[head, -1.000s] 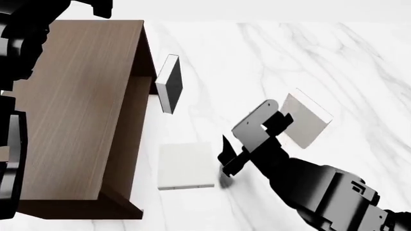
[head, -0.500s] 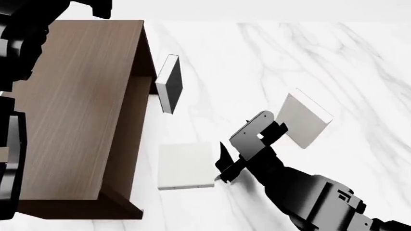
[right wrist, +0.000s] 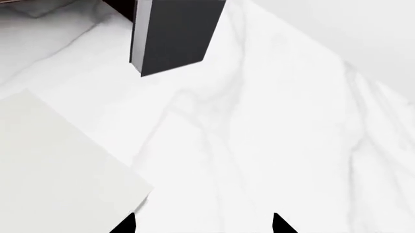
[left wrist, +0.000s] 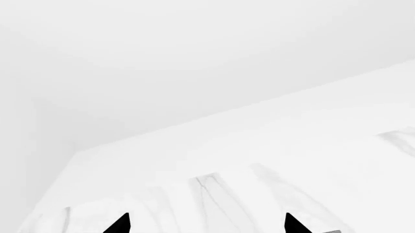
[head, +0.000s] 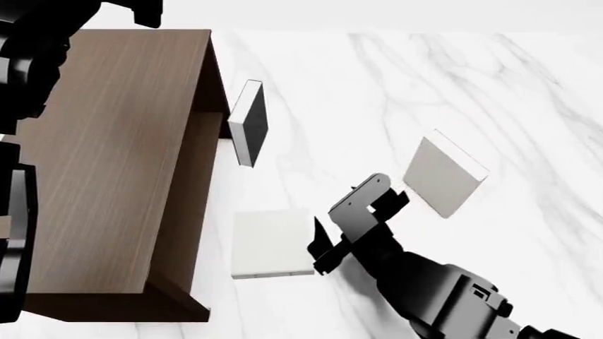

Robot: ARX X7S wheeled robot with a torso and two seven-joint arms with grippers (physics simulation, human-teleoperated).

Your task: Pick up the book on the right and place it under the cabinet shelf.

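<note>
The book [head: 443, 175], off-white and nearly square, rests tilted on the marble table at the right. My right gripper [head: 318, 248] hangs open to its left, apart from it, with its fingers close to the right edge of a flat pale book [head: 271, 244]. In the right wrist view the open gripper [right wrist: 202, 225] holds nothing, and that flat pale book [right wrist: 58, 170] lies beside one fingertip. The dark brown cabinet shelf [head: 113, 162] fills the left of the head view. My left gripper [left wrist: 206, 227] is open over bare white marble, holding nothing.
A book with a black face [head: 250, 123] stands upright beside the cabinet's far right corner, and it also appears in the right wrist view [right wrist: 172, 36]. My left arm [head: 24, 63] runs along the left edge beside the cabinet. White marble table [head: 490, 92] stretches to the right.
My right arm has drawn back toward me and to the left, away from the book on the right and closer to the flat pale book. The books have not moved.
</note>
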